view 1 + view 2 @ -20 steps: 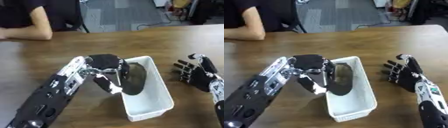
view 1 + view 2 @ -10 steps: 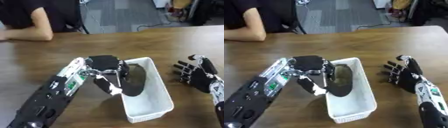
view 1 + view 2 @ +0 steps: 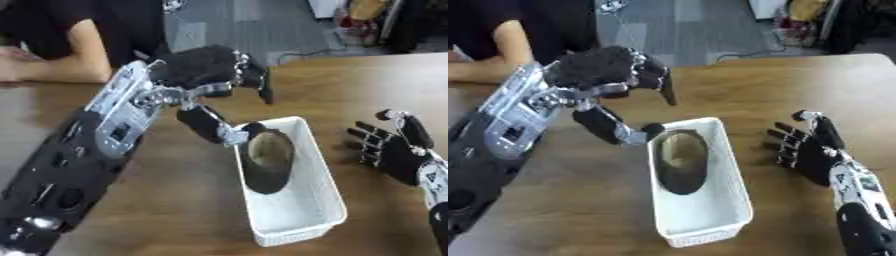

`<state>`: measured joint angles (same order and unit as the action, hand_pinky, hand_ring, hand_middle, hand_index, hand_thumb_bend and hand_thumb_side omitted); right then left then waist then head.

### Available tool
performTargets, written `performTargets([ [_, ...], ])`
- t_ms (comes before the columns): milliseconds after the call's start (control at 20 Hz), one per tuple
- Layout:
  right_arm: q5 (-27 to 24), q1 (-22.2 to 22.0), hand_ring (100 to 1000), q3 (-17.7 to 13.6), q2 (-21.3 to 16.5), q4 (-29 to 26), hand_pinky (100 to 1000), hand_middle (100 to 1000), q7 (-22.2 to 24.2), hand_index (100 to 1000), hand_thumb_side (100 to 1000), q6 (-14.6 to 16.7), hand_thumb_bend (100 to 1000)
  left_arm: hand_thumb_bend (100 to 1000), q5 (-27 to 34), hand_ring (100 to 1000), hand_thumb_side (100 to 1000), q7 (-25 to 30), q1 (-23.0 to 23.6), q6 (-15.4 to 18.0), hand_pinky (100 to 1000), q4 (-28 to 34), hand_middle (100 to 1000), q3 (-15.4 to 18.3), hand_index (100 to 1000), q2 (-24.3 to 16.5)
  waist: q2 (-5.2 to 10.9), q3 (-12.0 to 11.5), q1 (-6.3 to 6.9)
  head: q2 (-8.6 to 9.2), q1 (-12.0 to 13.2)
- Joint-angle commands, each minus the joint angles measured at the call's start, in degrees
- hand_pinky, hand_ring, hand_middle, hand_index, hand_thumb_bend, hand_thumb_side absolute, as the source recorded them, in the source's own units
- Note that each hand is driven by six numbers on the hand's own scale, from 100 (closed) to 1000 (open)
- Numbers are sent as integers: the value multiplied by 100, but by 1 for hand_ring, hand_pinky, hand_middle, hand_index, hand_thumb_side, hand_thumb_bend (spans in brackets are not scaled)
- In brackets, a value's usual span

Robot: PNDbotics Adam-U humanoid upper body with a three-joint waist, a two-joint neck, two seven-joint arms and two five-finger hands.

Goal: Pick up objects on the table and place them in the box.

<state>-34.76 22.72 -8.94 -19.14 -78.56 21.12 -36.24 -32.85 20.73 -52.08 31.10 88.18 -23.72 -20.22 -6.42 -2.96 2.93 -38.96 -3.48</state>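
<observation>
A dark oval object with a tan inside (image 3: 267, 160) lies in the white box (image 3: 297, 212), leaning against its left wall near the far end. My left hand (image 3: 197, 67) hovers above and to the left of the box, open, fingers roughly level with their tips curled down. Its thumb (image 3: 210, 127) reaches down to the box's left rim, right beside the object, and I cannot tell if they touch. My right hand (image 3: 815, 157) rests open on the table to the right of the box, fingers pointing toward the box, holding nothing.
The box stands lengthwise on a brown wooden table (image 3: 175, 205). The table's far edge (image 3: 350, 57) runs behind the hands, with grey floor beyond it. My left forearm (image 3: 87, 150) crosses the table's left side.
My left hand has risen away from the box. The dark object, held in the box before, still lies inside it. The right hand has stayed in place.
</observation>
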Motion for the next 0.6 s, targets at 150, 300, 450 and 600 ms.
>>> performTargets([
  [150, -5, 38, 712, -18, -82, -70, 457, 975, -3, 1000, 1000, 18, 100, 100, 270, 100, 616, 124, -108, -222, 277, 353, 578, 140, 712, -151, 86, -17, -43, 103, -48],
  [300, -4, 45, 712, -20, -81, -69, 457, 974, 7, 1000, 1000, 26, 100, 100, 295, 100, 613, 155, -86, -258, 279, 378, 579, 160, 712, -167, 76, -20, -50, 112, -54],
  [450, -4, 43, 712, -25, -86, -65, 457, 974, 13, 1000, 1000, 32, 100, 100, 292, 100, 612, 128, -43, -289, 280, 396, 578, 203, 712, -181, 62, -37, -60, 119, -61],
  [600, -5, 35, 712, -33, -87, -63, 457, 973, 16, 1000, 1000, 39, 100, 100, 305, 100, 609, 54, 20, -320, 282, 451, 575, 271, 711, -199, 47, -73, -70, 119, -67],
])
